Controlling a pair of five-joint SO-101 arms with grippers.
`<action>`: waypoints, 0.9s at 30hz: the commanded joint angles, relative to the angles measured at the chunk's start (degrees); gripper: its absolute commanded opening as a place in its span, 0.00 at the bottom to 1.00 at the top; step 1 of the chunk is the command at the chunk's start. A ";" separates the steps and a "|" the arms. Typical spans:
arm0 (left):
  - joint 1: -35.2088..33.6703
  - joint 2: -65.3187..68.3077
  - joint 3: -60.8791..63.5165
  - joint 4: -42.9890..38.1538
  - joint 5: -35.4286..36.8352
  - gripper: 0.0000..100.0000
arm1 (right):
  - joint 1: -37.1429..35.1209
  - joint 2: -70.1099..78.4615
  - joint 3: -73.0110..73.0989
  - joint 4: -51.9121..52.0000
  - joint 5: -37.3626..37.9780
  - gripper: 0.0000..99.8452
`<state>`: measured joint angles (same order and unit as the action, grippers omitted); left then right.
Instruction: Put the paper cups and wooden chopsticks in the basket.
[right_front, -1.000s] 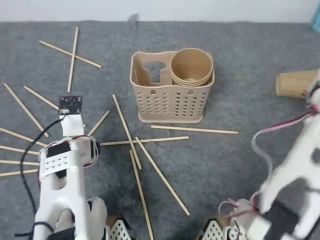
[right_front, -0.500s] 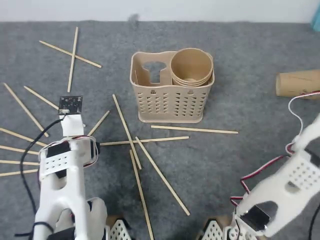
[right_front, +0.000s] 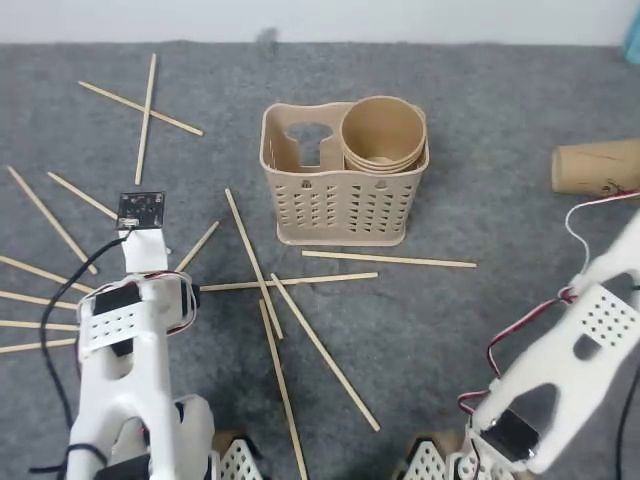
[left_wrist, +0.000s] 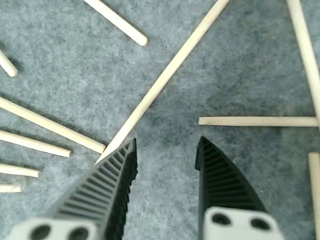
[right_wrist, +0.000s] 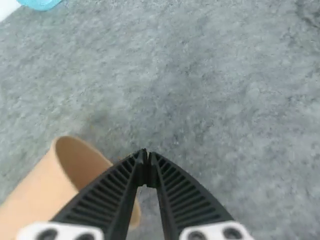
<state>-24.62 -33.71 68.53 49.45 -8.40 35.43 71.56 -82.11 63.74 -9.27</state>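
The basket (right_front: 330, 205) stands near the surface's (right_front: 500, 90) far edge, stacked paper cups (right_front: 383, 132) in its right compartment. Another cup (right_front: 595, 167) lies at the right edge, the right gripper's (right_wrist: 146, 152) fingers (right_wrist: 180, 200) closed beside it. The left gripper's (left_wrist: 167, 142) fingers gape above scattered chopsticks (right_front: 252, 262)
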 joint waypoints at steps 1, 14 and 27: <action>0.18 -1.76 -0.48 -1.14 -0.35 0.18 | -3.30 -1.10 -4.66 3.56 -2.99 0.01; 0.18 -1.76 -0.57 -1.14 -0.35 0.18 | -20.97 -5.05 -12.75 22.20 -3.43 0.01; 0.18 -1.76 -0.57 -1.14 -0.35 0.18 | -34.42 -4.53 -13.89 12.00 -3.34 0.01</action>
<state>-24.62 -33.71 68.53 49.45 -8.40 2.90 71.91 -93.01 79.21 -12.00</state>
